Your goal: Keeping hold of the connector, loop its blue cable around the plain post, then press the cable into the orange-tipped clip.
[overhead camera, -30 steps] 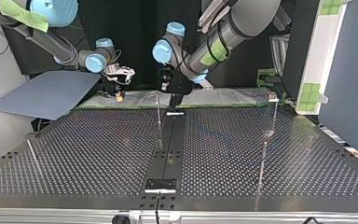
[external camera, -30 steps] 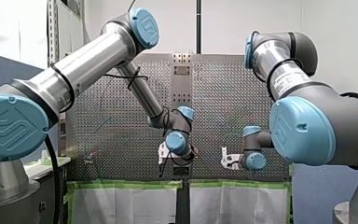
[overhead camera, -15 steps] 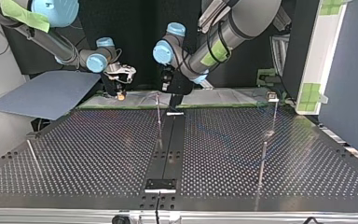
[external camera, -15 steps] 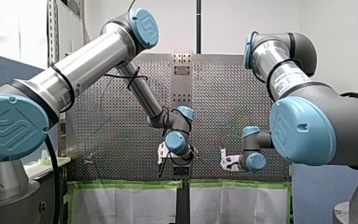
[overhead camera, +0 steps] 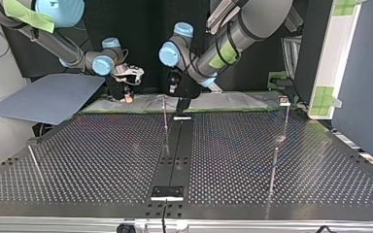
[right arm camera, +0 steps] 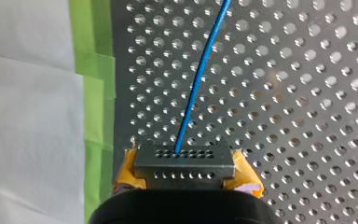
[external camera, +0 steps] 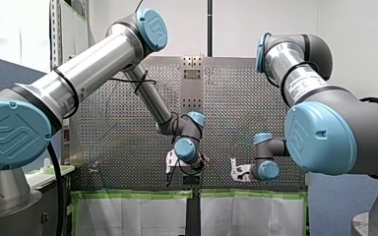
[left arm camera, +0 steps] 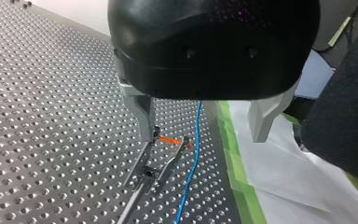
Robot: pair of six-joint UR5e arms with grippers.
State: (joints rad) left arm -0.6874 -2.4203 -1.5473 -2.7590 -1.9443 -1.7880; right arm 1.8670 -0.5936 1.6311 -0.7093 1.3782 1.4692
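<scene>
Plainly, in the front view, the left arm (external camera: 103, 64) and the right arm (external camera: 295, 78) are being reached over the perforated tabletop (external camera: 128, 128), with their wrists low, close to its edge of green tape (external camera: 128, 194) and well apart from each other. Across in the top view, the right end effector (overhead camera: 127, 98) is being held over that taped edge at the view's left, while the left end effector (overhead camera: 181, 107) is being held just beside a thin rod (overhead camera: 165, 121) near the middle. Through the left wrist view, the metal fingers (left arm camera: 142, 116) are being held wide apart, with nothing gripped. The blue cable (left arm camera: 193, 158) is being run between them, just beside the orange-tipped clip (left arm camera: 168, 140). Through the right wrist view, the connector (right arm camera: 184, 158) is being clamped between the yellow pads (right arm camera: 248, 176), and the cable is being led away from it over the tabletop, beside the tape.
</scene>
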